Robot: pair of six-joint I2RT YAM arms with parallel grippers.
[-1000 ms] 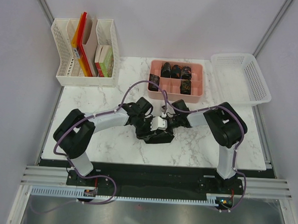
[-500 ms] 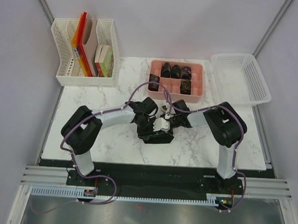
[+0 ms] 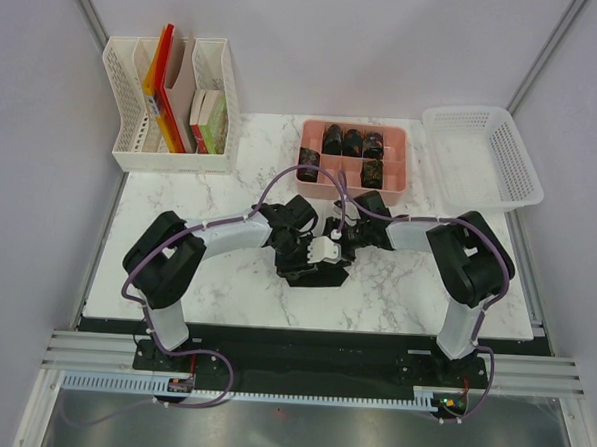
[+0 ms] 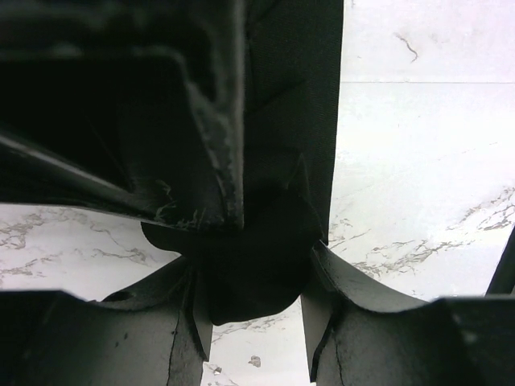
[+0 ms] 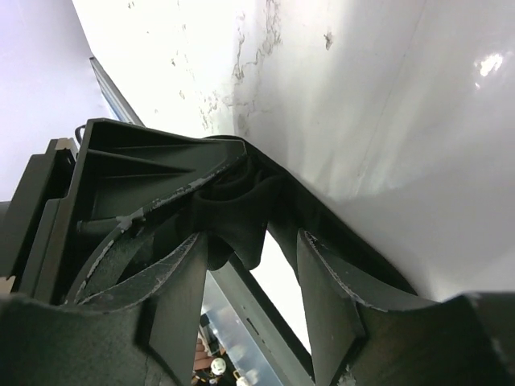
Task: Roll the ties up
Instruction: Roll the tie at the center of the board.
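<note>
Tie in work: dark tie [image 3: 313, 272] lies bunched on the marble table [image 3: 235, 292], centre, just near of the pink tray. Both grippers sit over it, so much of it is hidden from above.
Tie shape: left wrist view shows a flat strip running away from a rounded lobe of fabric. How many turns are wound, I cannot tell.
Left gripper [image 4: 253, 267]: clenched on the tie. The fabric lobe fills the gap and touches both fingers [image 4: 181, 322].
Right gripper [image 5: 253, 241]: released. Its fingers [image 5: 330, 305] stand apart with light showing between them. A fold of the tie hangs just beyond the tips and is not pinched.
Gripper relation: the two meet tip to tip over the bundle, the left arm coming in from the left and the right arm from the right.
Finished work: five rolled ties [image 3: 352, 142] stand in the pink tray [image 3: 341, 173], at the far centre of the table. Some compartments hold none.
White basket [image 3: 479, 155]: far right corner, beside the tray.
File organizer [image 3: 134, 105]: far left corner, holding folders and small boxes, well apart from the grippers.
</note>
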